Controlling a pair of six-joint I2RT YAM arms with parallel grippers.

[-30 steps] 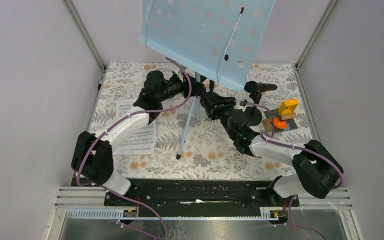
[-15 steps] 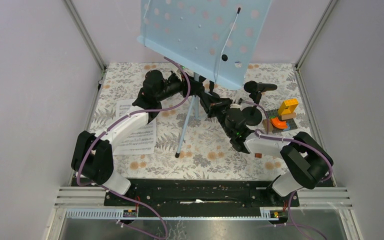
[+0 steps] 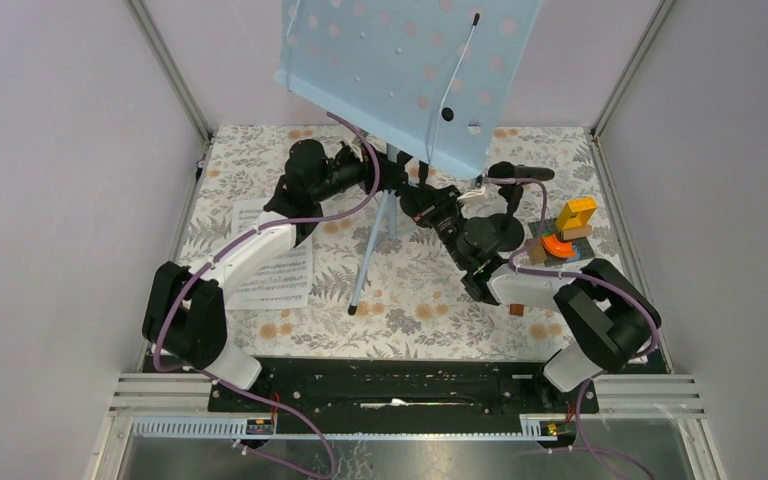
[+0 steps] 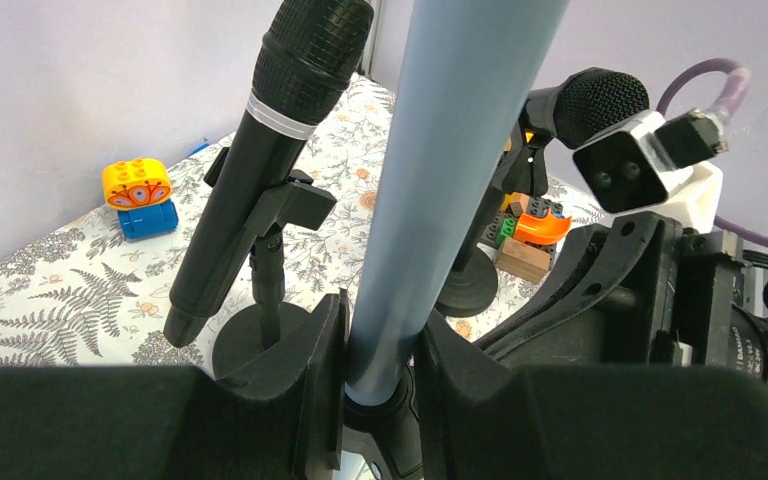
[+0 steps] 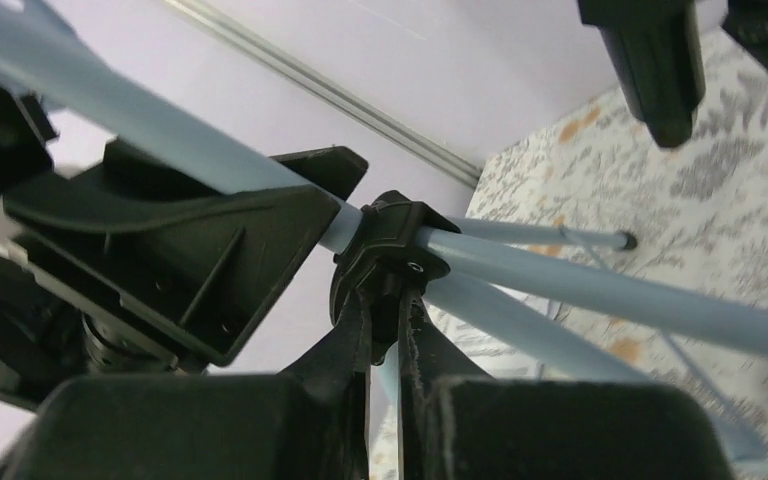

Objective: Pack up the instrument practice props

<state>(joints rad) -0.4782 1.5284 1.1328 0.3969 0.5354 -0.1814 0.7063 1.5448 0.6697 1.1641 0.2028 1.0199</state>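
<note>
At the far middle of the table, the light-blue perforated music desk stands high and tilted on its tripod pole, with the thin tripod legs spread on the flower-printed table cover below it. The left gripper is clamped on the pole low down, one finger pressed against either side of it. Just beside it, the right gripper meets the stand from the opposite side, its jaws drawn to a narrow slit and pinching the lower part of the black hub where the legs join the pole. Close behind the pole in the left wrist view, two black microphones lean in clip holders on round bases: the first microphone to the left, the second microphone to the right, its body partly hidden by the pole. White sheet-music pages lie flat on the left of the cover, partly under the left arm. Toy blocks sit at the right, just beside the second microphone's base, and an orange-and-blue block lies apart near the far wall.
</note>
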